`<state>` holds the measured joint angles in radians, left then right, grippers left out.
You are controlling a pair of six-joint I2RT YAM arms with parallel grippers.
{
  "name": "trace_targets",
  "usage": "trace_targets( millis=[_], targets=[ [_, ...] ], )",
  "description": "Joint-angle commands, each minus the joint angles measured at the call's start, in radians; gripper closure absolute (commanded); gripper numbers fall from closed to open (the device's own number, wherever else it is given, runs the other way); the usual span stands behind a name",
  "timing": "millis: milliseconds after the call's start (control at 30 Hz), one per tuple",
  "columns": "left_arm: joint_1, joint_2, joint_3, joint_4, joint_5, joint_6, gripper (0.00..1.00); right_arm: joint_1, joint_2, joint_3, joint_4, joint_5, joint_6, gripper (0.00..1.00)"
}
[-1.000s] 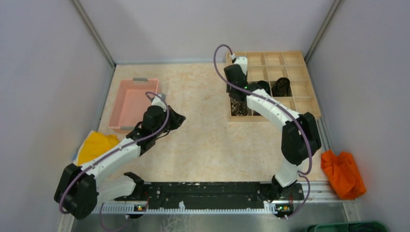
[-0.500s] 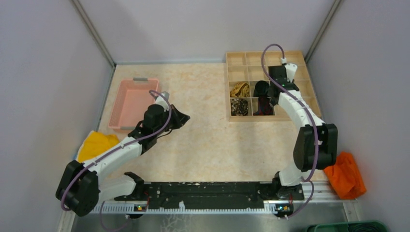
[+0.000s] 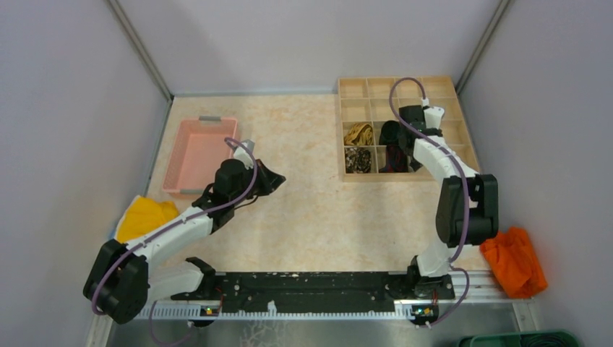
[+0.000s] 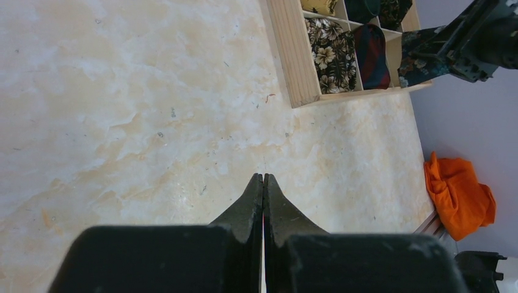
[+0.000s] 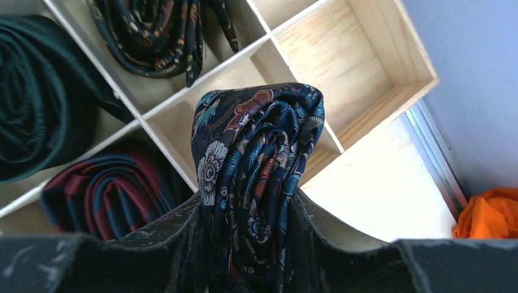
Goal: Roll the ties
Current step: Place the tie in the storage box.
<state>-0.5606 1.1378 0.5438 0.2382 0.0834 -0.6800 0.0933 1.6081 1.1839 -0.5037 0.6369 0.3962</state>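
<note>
The right gripper [image 5: 247,198] clamps a rolled navy floral fabric necktie [image 5: 256,140] above the partitioned light-wood box [image 3: 354,89] at the tabletop's [image 3: 311,210] far right corner (a dark green rolled tie [image 5: 36,91] and a red-striped rolled tie [image 5: 104,195] sit in nearby compartments). The left gripper [image 4: 263,178] is closed and empty over bare tabletop, beside the pink plastic basket [image 3: 199,152].

Robotics lab test cell, not a home or shop. Plain grey walls [image 3: 72,108] are boxing in the table [image 3: 311,210] on three sides, with metal frame posts [image 3: 141,47] running up the far corners. Two white-and-black arms, left arm [image 3: 173,231] and right arm [image 3: 448,163], are standing bolted to a black mounting rail [image 3: 311,289] along the table's near edge, cables looping free. Props are sitting staged: wooden divided box [image 3: 340,155] holding rolled ties [image 3: 358,160], pink tray [image 3: 195,148].
</note>
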Motion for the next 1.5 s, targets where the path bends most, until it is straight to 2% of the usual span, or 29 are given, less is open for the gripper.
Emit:
trace_targets(
  millis=[0,733,833,1033,1167,1333,1367,1467],
  targets=[
    [-0.003,-0.019,-0.013,0.013,-0.012,0.017,1.00,-0.007,0.068,0.016,0.002,0.043,0.013,1.00],
    [-0.001,-0.006,-0.013,0.023,-0.026,0.029,1.00,-0.072,0.289,0.152,0.032,0.187,-0.036,1.00],
    [-0.002,-0.003,-0.013,0.023,-0.029,0.030,1.00,-0.074,0.298,0.159,0.026,0.155,-0.042,1.00],
    [-0.001,0.007,-0.011,0.028,-0.027,0.026,1.00,-0.055,0.260,0.051,0.086,-0.010,-0.026,1.00],
    [-0.002,0.007,-0.018,0.029,-0.019,0.024,1.00,-0.034,0.291,0.029,0.060,-0.095,-0.008,1.00],
    [-0.002,-0.014,-0.025,0.015,-0.024,0.030,1.00,0.005,0.305,0.000,0.031,-0.068,0.016,1.00],
    [-0.001,-0.018,-0.025,0.008,-0.029,0.032,1.00,0.010,0.296,-0.010,0.029,-0.071,0.022,0.97],
    [-0.001,-0.024,-0.019,-0.013,-0.035,0.036,1.00,0.022,0.245,-0.051,0.036,-0.108,0.032,0.78]
  ],
)
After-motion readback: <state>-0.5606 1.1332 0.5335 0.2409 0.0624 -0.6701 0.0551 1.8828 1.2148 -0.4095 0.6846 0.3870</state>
